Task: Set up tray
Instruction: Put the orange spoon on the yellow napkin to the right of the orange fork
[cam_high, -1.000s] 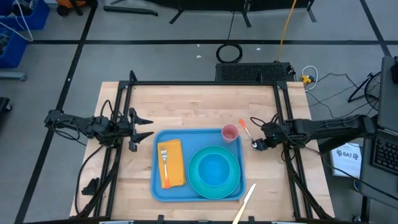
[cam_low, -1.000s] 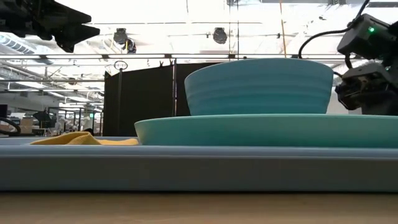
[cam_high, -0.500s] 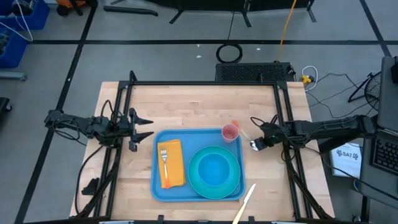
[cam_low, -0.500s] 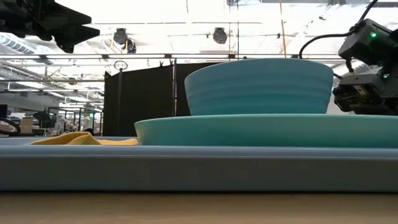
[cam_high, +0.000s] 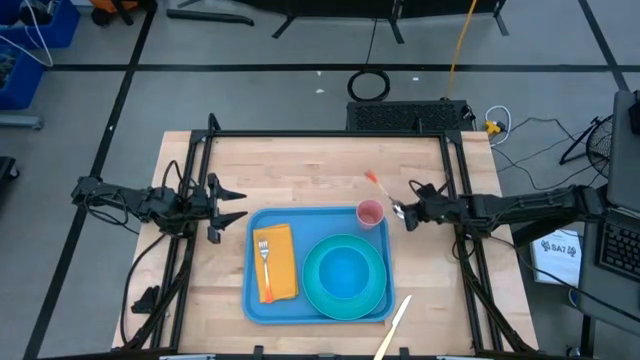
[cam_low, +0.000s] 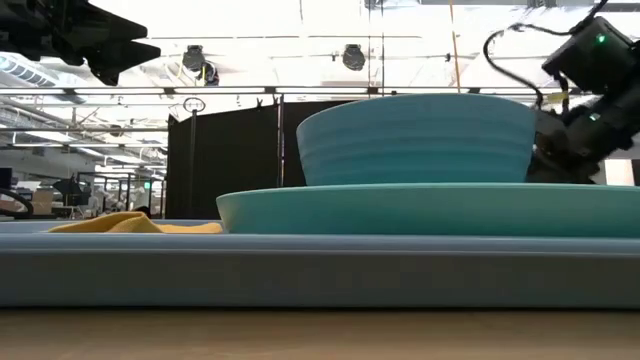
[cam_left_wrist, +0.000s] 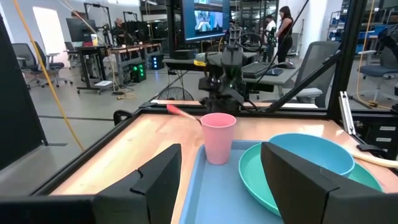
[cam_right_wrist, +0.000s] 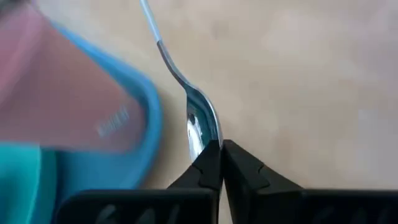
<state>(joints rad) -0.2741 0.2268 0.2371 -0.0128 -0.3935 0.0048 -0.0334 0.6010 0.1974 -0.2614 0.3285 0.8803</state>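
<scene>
Large flat blue plastic tray (cam_high: 254, 300) with raised rim sits on the wooden worktop (cam_high: 300, 165), centre front. On it: orange-yellow napkin (cam_high: 282, 262) carrying a fork (cam_high: 265, 253), round turquoise plate (cam_high: 375, 290) with a turquoise bowl (cam_high: 344, 272) on it, small pink plastic cup (cam_high: 370, 213) in the far right corner.

Right gripper (cam_high: 400, 212) is just beside the tray's right edge, close to the cup. Fingers clenched on the bowl end of a metal spoon (cam_right_wrist: 199, 121) with an orange handle (cam_high: 376, 180); the handle angles away over the bare worktop.

Left gripper (cam_high: 232, 205) waits off the tray's left edge, fingers spread, holding nothing.

Pale-handled table knife (cam_high: 395, 325) lies at the worktop's front right.

Risks, as judged:
- The grip is at the spoon's very tip, so it could pivot or slip when swung.
- The handle or fingers could clip the cup and tip it.
- The spoon could land on the rim rather than inside.
</scene>
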